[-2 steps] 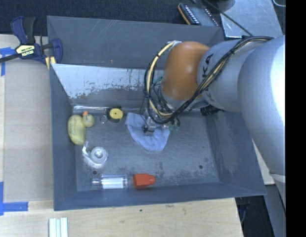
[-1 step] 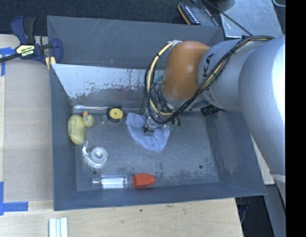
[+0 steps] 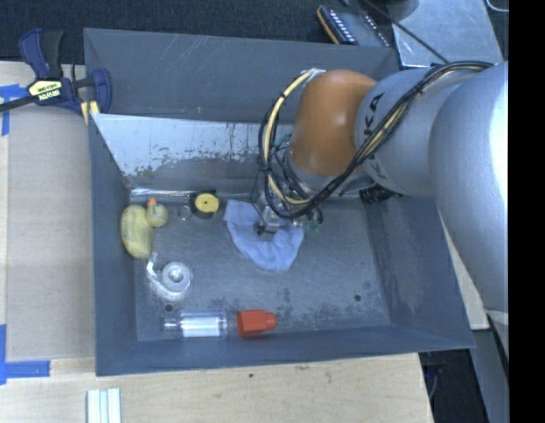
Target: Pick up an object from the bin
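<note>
My gripper (image 3: 270,227) hangs low in the middle of the bin, right over a crumpled light-blue cloth (image 3: 265,244). Its tips rest on the cloth's upper part, under the orange wrist cover and cables. The cloth spreads below and to the left of the tips. A small yellow round piece (image 3: 206,204) lies on the floor just left of the cloth.
Along the left wall lie a yellow rubber duck (image 3: 137,226) and a clear round lid-like piece (image 3: 171,277). Near the front wall a clear tube (image 3: 197,326) lies next to an orange-red cap (image 3: 255,322). The arm covers the bin's right back part.
</note>
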